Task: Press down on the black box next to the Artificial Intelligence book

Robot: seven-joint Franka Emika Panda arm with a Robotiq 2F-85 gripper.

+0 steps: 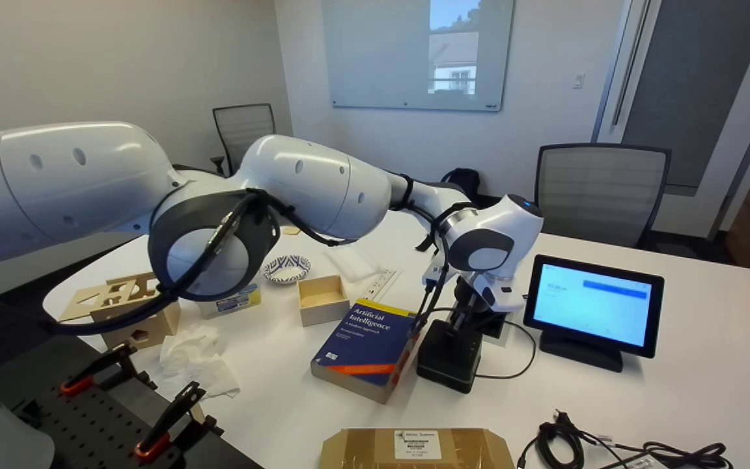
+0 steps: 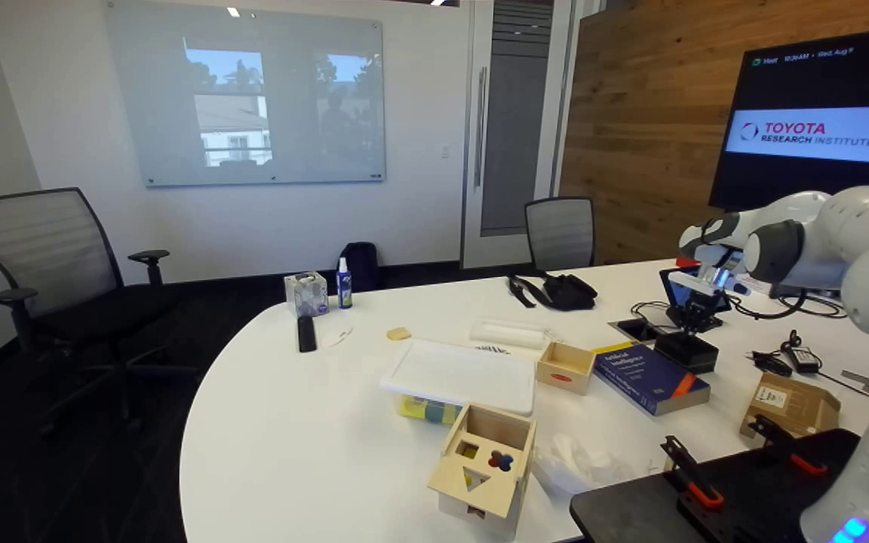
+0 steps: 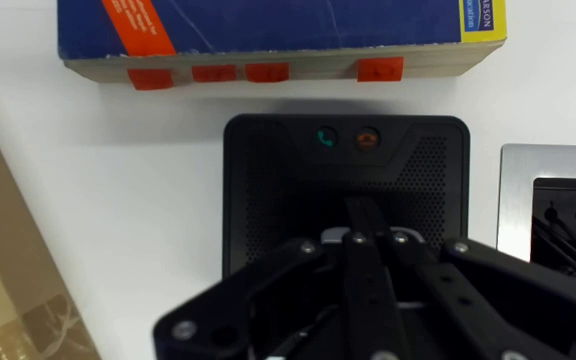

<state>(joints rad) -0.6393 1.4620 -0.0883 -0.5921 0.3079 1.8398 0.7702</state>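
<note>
The black box (image 1: 443, 372) stands beside the dark-blue Artificial Intelligence book (image 1: 365, 339) on the white table. Both also show in an exterior view, the box (image 2: 685, 356) beside the book (image 2: 646, 375). In the wrist view the box (image 3: 283, 150) has a perforated top with green and orange phone buttons near the edge facing the book (image 3: 268, 27). My gripper (image 3: 363, 205) is shut and empty, fingers together, pointing down over the middle of the box's top. The fingertips are at or very near the surface; dark shadow hides whether they touch. The gripper also shows in an exterior view (image 1: 457, 326).
A tablet on a stand (image 1: 593, 303) is beyond the box. A metal-framed table opening (image 3: 518, 200) with cables lies near the box. A cardboard box (image 1: 362, 449), coiled cables (image 1: 560, 446) and an open wooden box (image 1: 323, 315) are around.
</note>
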